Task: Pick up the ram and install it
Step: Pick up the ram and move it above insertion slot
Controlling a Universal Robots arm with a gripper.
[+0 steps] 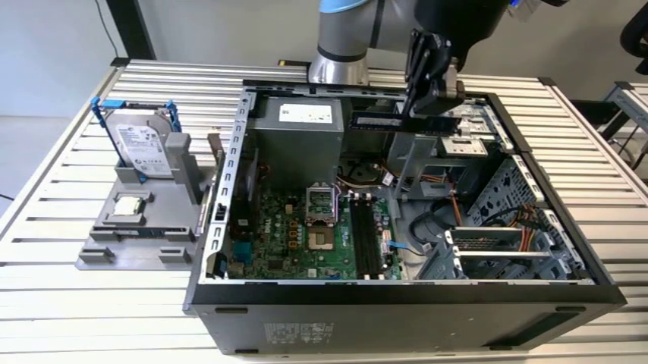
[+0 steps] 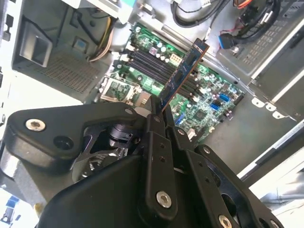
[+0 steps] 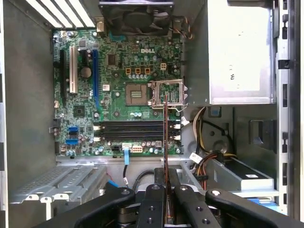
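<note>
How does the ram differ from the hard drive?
The ram is a thin dark strip; the hard drive is a broad silver block in a blue frame. The ram is held in the hand above the case; the hard drive stands on the grey stand beside it. Neither is installed.

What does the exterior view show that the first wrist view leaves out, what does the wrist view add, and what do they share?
Exterior view: the hard drive in its blue frame on a grey stand, on the slatted table beside the open case. First wrist view: the case fan, and the ram seen edge-on. Both: the gripper shut on the ram, the green motherboard and its black memory slots.
</note>
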